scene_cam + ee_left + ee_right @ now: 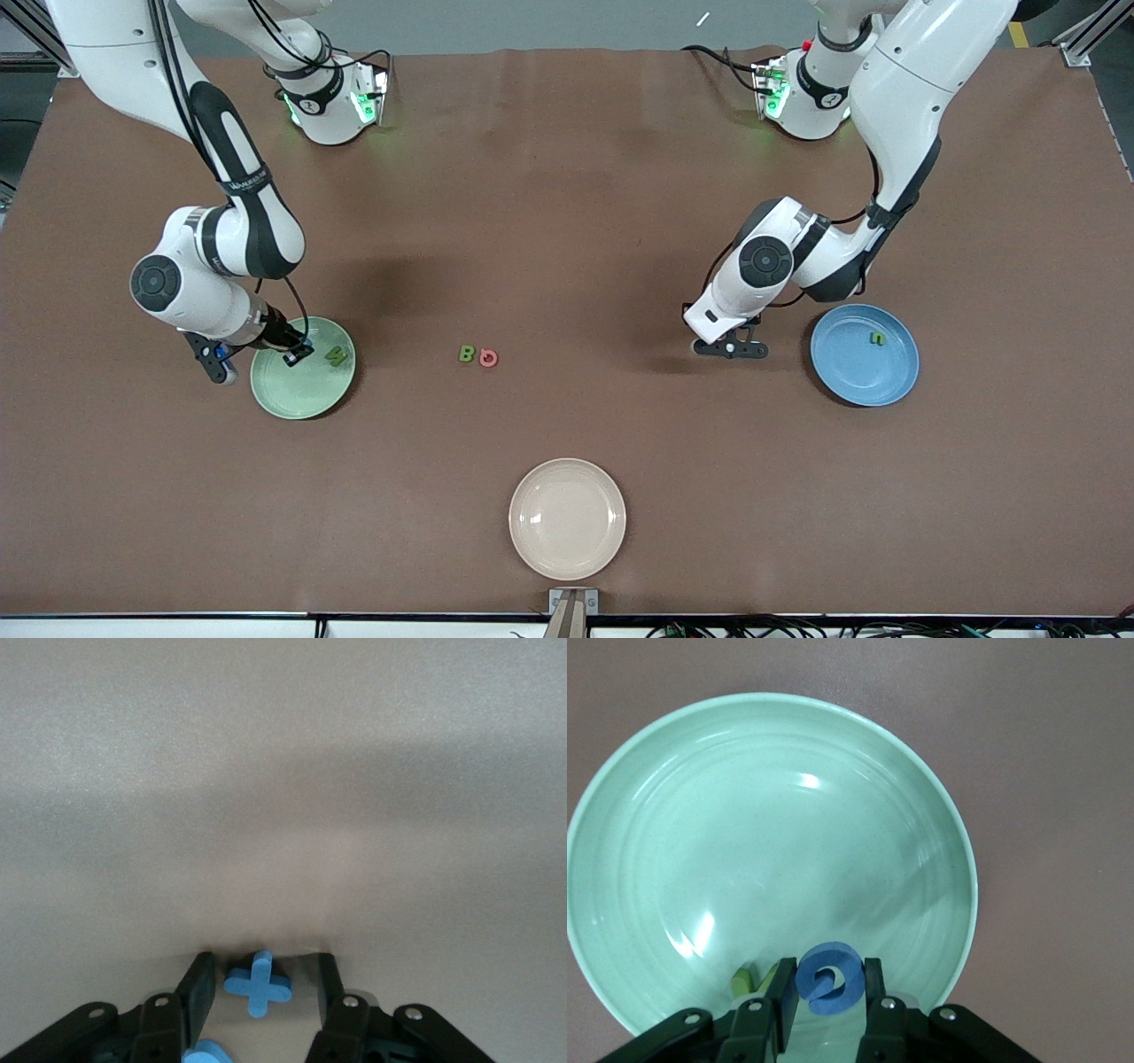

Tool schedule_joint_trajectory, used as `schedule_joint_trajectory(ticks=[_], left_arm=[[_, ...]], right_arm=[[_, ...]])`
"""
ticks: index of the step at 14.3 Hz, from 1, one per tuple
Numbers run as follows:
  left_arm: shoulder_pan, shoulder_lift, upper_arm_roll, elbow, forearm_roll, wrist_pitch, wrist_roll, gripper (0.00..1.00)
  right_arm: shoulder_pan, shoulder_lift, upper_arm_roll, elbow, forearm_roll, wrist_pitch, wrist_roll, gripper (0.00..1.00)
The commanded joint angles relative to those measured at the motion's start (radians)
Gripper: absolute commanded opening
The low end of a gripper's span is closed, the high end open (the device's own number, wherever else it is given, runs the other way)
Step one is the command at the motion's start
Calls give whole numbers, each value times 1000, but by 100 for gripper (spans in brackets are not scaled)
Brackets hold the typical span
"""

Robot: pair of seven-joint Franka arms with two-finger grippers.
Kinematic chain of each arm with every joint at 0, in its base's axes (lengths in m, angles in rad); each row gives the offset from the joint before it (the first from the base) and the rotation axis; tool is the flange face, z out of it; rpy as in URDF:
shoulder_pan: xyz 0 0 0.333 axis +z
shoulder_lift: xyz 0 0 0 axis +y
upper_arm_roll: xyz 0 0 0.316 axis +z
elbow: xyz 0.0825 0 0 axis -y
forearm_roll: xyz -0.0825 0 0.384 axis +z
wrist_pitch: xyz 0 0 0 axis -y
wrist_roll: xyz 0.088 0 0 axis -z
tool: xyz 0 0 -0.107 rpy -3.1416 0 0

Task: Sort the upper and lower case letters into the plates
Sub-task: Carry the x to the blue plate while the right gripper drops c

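My right gripper (299,354) (829,967) hangs over the pale green plate (292,394) (744,815), shut on a round dark blue letter (828,981). A green letter (337,355) (744,979) lies in that plate beside it. My left gripper (731,348) (264,964) is down at the table next to the sky blue plate (859,377). It is open, its fingers either side of a light blue cross-shaped letter (258,983), one finger close to it and the other apart. The sky blue plate holds a small green letter (877,338). A green B (466,354) and a pink letter (488,357) lie mid-table.
A cream-beige plate (567,518) sits near the table's front edge, nearer to the camera than the two loose letters. Another light blue piece (205,1052) shows beside my left gripper's finger.
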Motion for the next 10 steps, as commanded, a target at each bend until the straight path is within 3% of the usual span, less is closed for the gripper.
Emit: schedule_joint_trajectory(ticks=[1,8,9,10], left_arm=[[8,-7,-4,-21,24,12,-49,47],[8,-8,-4,-23,24,12,-49,32],[9,-8,-4,-23,24,12,-49,29],[9,-8,-4,-23,24,12,-49,26]], right_arm=[[-16,0,22,-24,-17,29,-6,0],[-12,45,22,-19,-6,43,5,1],[-15,46,22,-19,-6,43,7,3],[-18,46,22,-18,-6,36,5,11]])
